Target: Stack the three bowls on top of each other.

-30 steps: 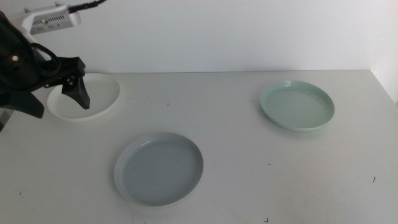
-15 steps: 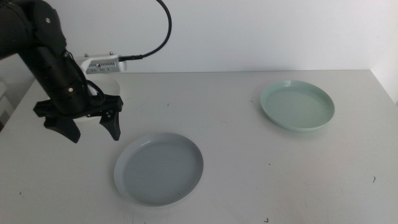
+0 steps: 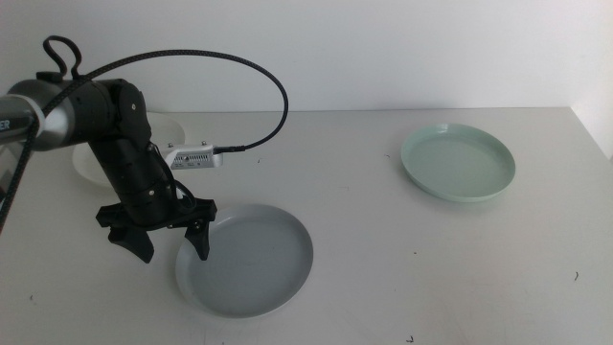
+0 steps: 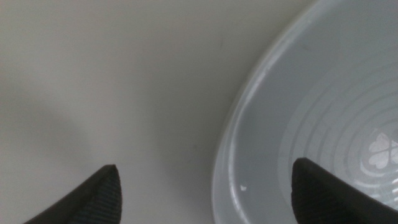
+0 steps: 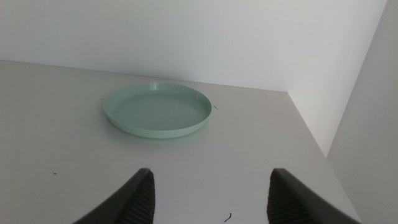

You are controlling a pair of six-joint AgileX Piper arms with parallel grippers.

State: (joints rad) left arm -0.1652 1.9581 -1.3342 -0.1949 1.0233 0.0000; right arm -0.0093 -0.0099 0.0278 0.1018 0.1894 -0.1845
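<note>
The pale grey-blue bowl (image 3: 245,260) lies at the front middle of the table. My left gripper (image 3: 170,247) is open and points down over its left rim, one jaw inside the rim and one outside; the left wrist view shows that rim (image 4: 233,146) between the jaws. The white bowl (image 3: 163,129) sits at the back left, mostly hidden behind the left arm. The pale mint green bowl (image 3: 458,162) lies at the back right and also shows in the right wrist view (image 5: 157,110). My right gripper (image 5: 210,190) is open, out of the middle view, well short of the green bowl.
The white table (image 3: 364,220) ends at a white wall at the back and a side wall at the right (image 5: 367,106). A black cable (image 3: 259,81) arcs over the left arm.
My left arm has swung from the white bowl at the back left forward and right, and now hangs over the grey-blue bowl's left rim. The bowls have not moved.
</note>
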